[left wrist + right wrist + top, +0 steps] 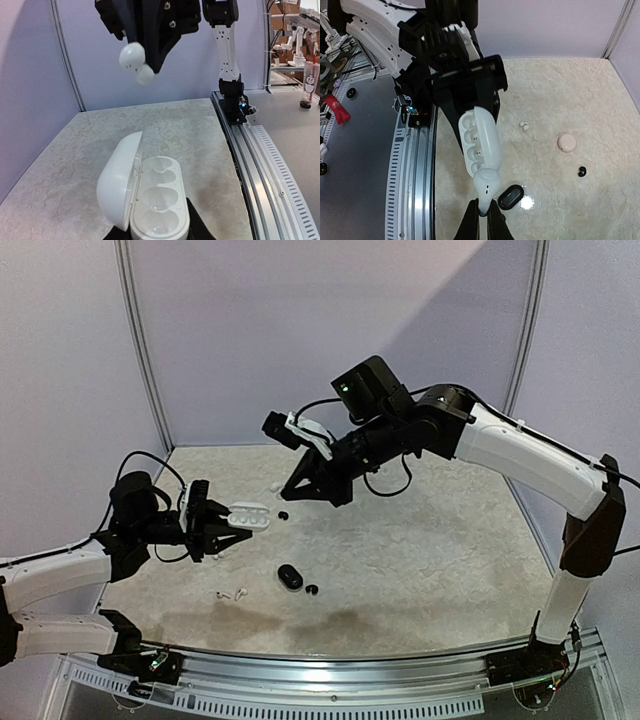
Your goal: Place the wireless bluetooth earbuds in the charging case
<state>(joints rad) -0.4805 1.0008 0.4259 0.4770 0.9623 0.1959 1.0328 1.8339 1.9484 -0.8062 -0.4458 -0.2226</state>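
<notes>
White earbud (486, 183), pinched by its stem in the closed right gripper (482, 212), is held near and above the open charging case (159, 200), which is clamped in the left gripper (232, 525) clear of the table (420, 540). The bud's head should be lined up over one empty well, lowered slowly, and released only once seated. The bud's long axis runs out from the fingertips, bulb foremost; the case's runs away from its gripper, wells upward, lid swung to the far side.

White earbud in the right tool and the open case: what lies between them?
Nothing. In the left wrist view, only a bare gap separates the white earbud from the open case.
</notes>
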